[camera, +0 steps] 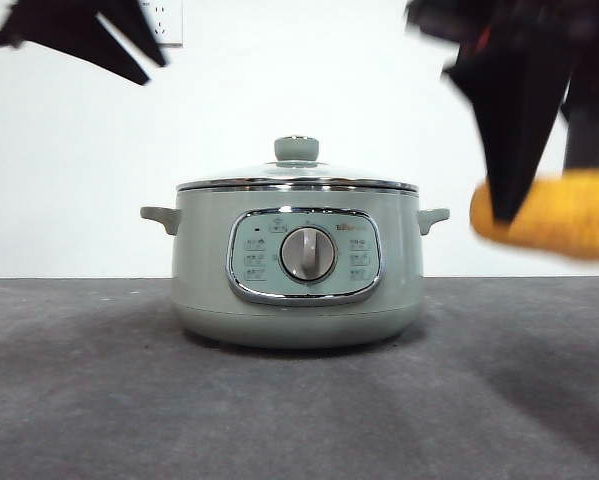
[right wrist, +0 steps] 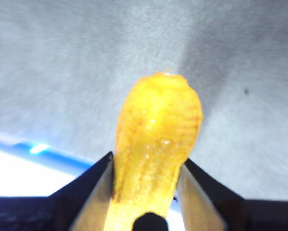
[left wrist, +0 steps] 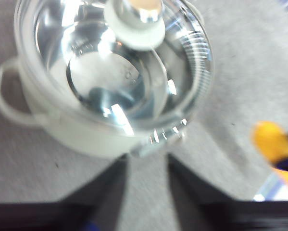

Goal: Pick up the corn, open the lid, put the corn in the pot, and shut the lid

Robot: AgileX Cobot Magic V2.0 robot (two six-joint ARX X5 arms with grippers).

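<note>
Front view first: the pot point(camera: 297, 275) sits square in the middle of the grey table point(camera: 99, 400), its silver dial point(camera: 308, 253) facing the camera inside the chrome-framed panel. The lid point(camera: 297, 180) is down on the rim, green knob on top. High at the right edge, a dark, blurred gripper point(camera: 514, 195) hangs well above the table, and the corn point(camera: 559, 215) lies crosswise in it, clear of the pot and level with its handle. At the top left corner the other arm shows only as a black tip.

Over to the left wrist view: the left gripper point(left wrist: 144, 166) hovers above the pot's near edge, looking down through the glass lid point(left wrist: 110, 72) into the bare bowl. Its two jaws stand a little apart with nothing between them. The knob point(left wrist: 134, 21) is blurred. The yellow end of the corn point(left wrist: 273, 142) peeks in at the side, apart from the pot.

Now the right wrist view: the right gripper point(right wrist: 146, 175) has the corn point(right wrist: 156, 139) pinched between its jaws, tapered end pointing away from the camera, with grey table far below.
</note>
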